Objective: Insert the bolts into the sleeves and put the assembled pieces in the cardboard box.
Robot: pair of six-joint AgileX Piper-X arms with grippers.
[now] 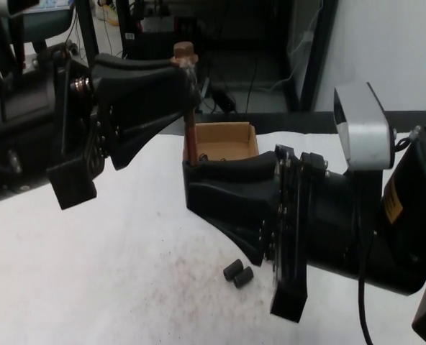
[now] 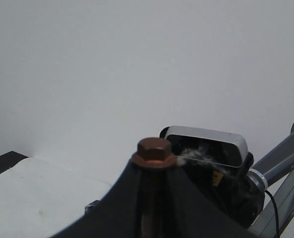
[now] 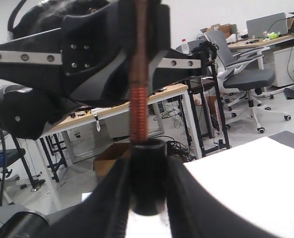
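The left gripper is raised above the worktop and closed on a copper-coloured bolt, which it holds upright just below the hexagonal head, so the head stands clear above the fingertips. The shank hangs straight down out of the gripper. Directly beneath it, the right gripper is closed around a black sleeve with the open end facing up. In the right wrist view, the bolt's threaded end meets the mouth of the sleeve, and the two are in line. How far the thread sits inside cannot be told. Bolt and sleeve are both held in the air, in front of the cardboard box. The box stands open on the far side of the white worktop, with a few small dark pieces lying in its bottom. Two loose sleeves lie side by side and touching on the worktop, nearer the camera, below the right gripper and well apart from the box.
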